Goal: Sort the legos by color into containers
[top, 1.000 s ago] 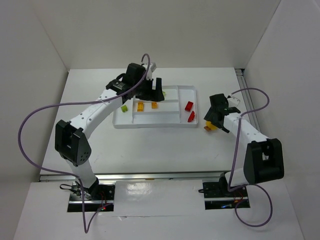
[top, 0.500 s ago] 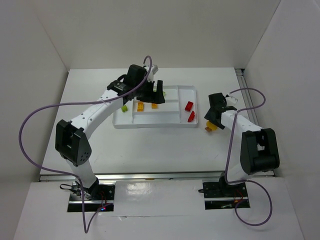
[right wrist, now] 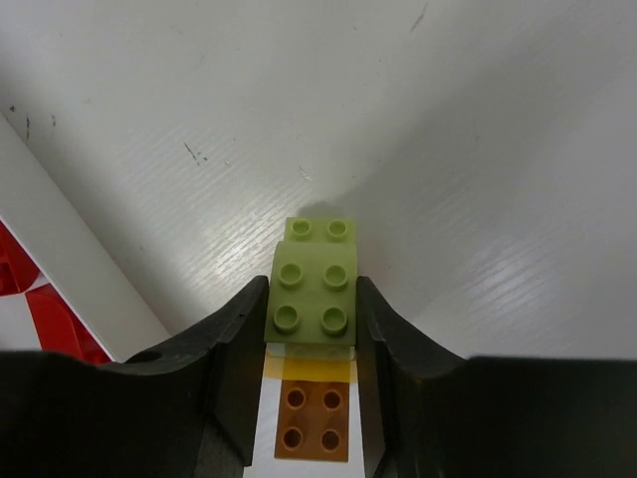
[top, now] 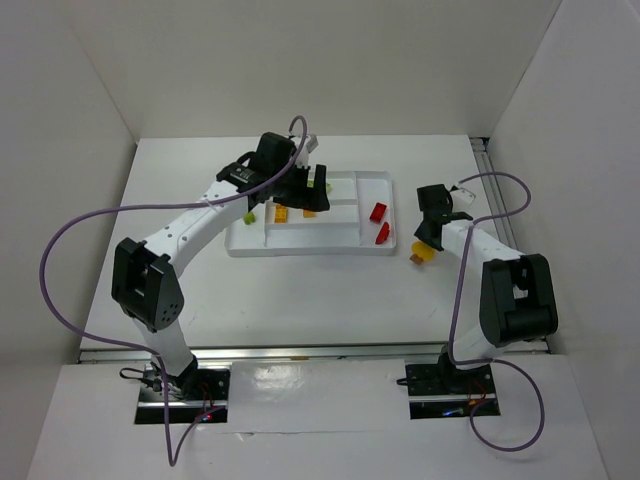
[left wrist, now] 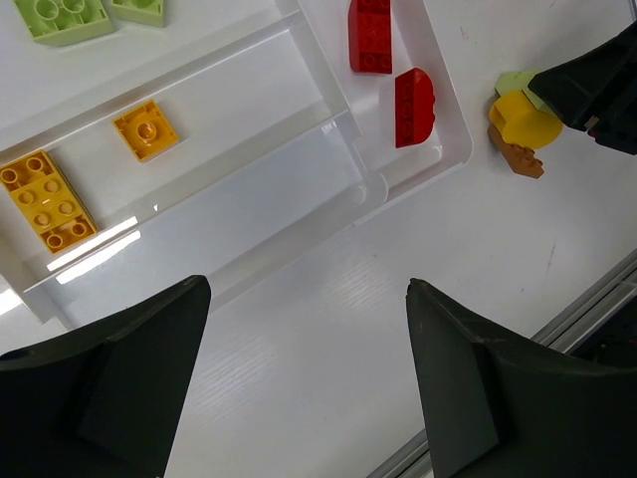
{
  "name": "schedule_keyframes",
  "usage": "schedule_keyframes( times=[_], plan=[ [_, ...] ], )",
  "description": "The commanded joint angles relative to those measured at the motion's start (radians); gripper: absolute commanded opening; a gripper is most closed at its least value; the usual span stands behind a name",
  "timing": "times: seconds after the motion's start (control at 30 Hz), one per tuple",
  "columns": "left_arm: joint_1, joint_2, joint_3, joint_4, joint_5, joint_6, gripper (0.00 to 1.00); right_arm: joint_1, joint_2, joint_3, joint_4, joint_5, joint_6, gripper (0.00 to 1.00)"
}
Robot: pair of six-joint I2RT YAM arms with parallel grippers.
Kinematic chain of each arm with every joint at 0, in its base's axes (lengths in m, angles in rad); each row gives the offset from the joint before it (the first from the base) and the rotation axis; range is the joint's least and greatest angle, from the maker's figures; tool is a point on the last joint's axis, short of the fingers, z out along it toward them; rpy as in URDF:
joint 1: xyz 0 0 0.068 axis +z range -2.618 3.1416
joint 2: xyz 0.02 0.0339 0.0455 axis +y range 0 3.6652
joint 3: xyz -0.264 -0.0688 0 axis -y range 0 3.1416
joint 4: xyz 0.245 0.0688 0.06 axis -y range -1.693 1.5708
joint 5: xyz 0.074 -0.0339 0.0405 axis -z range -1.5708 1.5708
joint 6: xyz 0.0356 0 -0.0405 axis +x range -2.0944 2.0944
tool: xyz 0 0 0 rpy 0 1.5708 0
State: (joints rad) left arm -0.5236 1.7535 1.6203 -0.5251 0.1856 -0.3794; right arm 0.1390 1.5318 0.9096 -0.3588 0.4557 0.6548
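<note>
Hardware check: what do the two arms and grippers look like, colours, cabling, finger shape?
The left arm and right arm both have white links with bulky black joint housings. A loose purple cable loops along each. The left gripper and right gripper carry broad, matte black, wedge-shaped fingers. No markings are readable.

Left wrist view: lime pair (left wrist: 60,15) upper left and one red brick (left wrist: 370,35) are clipped by the top edge. The tray (left wrist: 279,169) runs off top and left. At the right edge the right gripper (left wrist: 562,88) is cut off. It covers part of the lime brick (left wrist: 513,80) and yellow piece (left wrist: 525,124). The brown brick (left wrist: 518,157) is partly under the yellow.

Right wrist view: red shapes (right wrist: 20,269) at lower left are cut by the frame edge and a finger.

Top view: the left arm (top: 200,215) hides the tray's upper-left part. Bricks under the right gripper are too small to separate.
</note>
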Motion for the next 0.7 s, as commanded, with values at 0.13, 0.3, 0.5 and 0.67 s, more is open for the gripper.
schedule_keyframes(
  times=[0.13, 0.3, 0.5, 0.67],
  plan=[
    [-0.004, 0.012, 0.000, 0.005, 0.021, 0.025, 0.90, -0.004, -0.045, 0.058, 0.006, 0.006, -0.007, 0.14],
    [-0.004, -0.006, -0.010, 0.033, 0.124, 0.098, 0.92, -0.004, -0.183, 0.130, -0.025, -0.095, -0.084, 0.11],
    [-0.004, -0.006, -0.010, 0.063, 0.340, 0.135, 0.93, -0.004, -0.364, 0.121, 0.110, -0.455, -0.170, 0.11],
    [-0.004, -0.083, -0.124, 0.224, 0.673, 0.094, 0.90, -0.004, -0.364, 0.155, 0.159, -0.785, -0.215, 0.11]
  ],
)
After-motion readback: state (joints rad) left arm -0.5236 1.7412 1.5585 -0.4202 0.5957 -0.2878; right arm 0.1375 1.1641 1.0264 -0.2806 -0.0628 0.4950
